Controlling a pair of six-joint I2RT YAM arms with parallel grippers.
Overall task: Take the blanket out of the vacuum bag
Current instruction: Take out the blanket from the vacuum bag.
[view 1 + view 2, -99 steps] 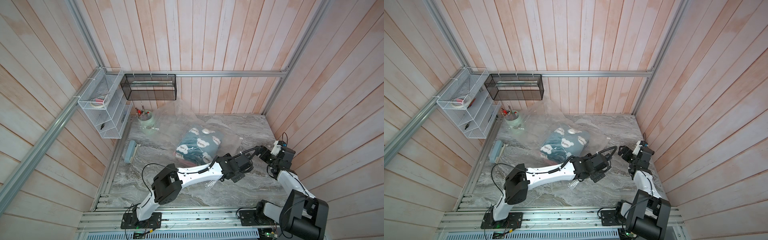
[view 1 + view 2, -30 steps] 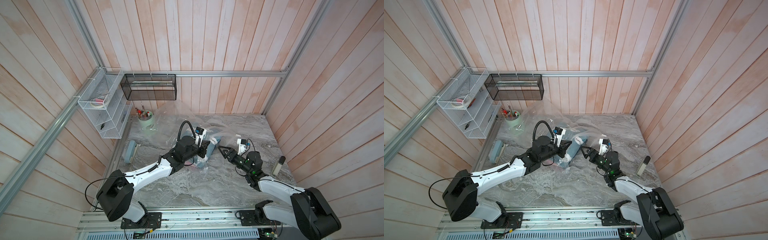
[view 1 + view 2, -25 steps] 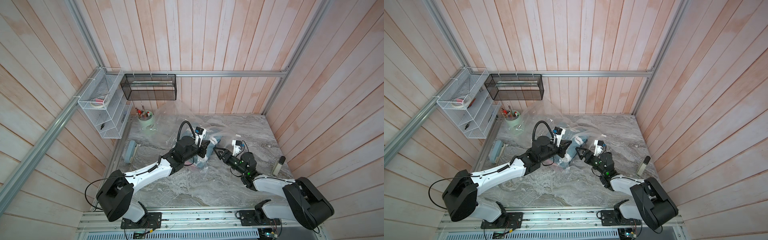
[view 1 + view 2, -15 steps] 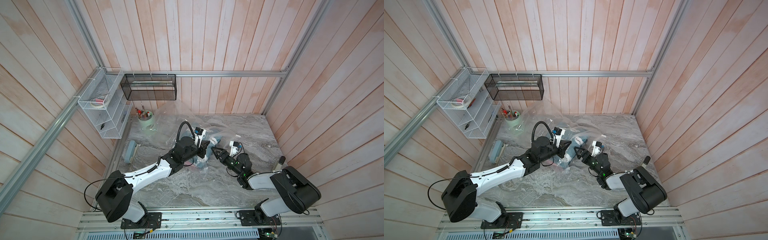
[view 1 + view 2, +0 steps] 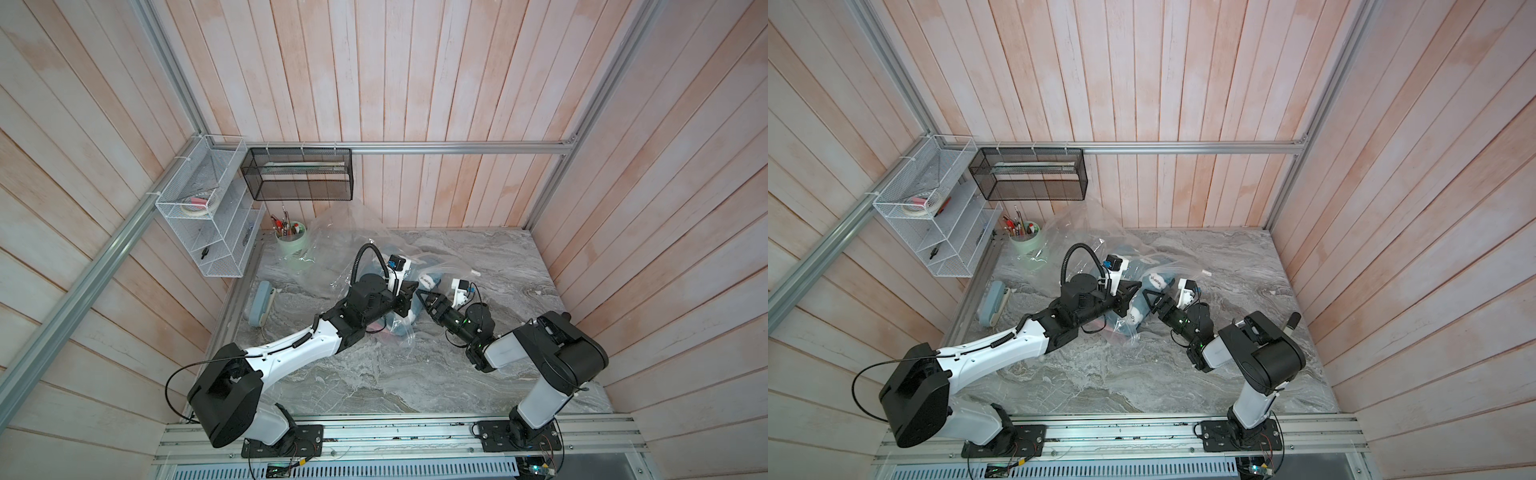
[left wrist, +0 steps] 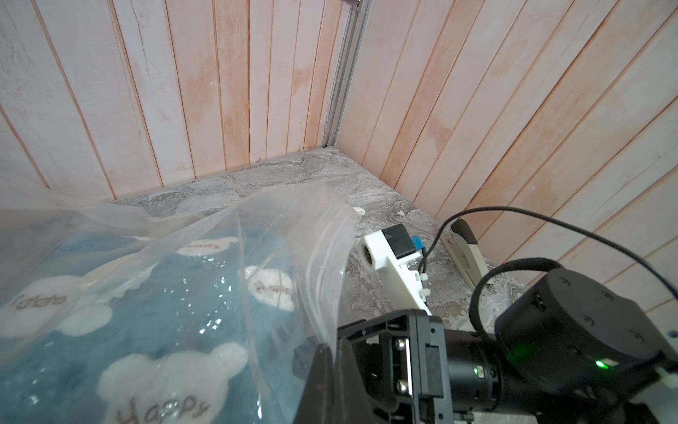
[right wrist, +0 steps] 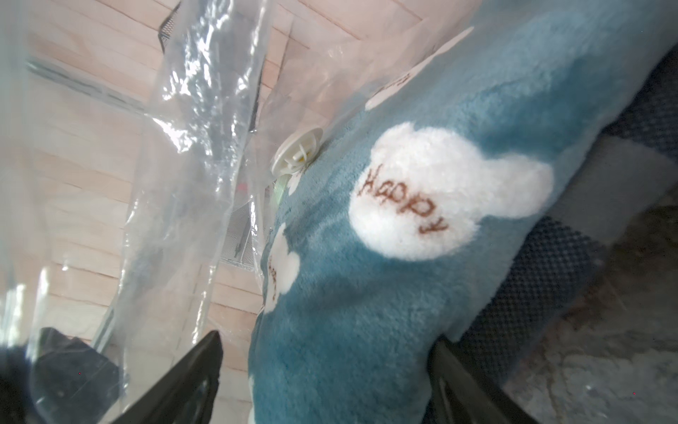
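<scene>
both arms are now meeting over the middle of the table [image 5: 374,374], after reaching toward the right wall earlier. the bag [image 5: 336,232] is lying crumpled near the back wall. the blanket [image 7: 403,312], blue with white clouds, is sitting inside it. the left gripper [image 6: 326,348] is holding up the bag's edge, fingers pressed together on it. the right gripper [image 5: 1151,300] is at the bag's mouth, fingers spread on both sides of the blanket. the valve [image 7: 297,154] is touching the blanket.
</scene>
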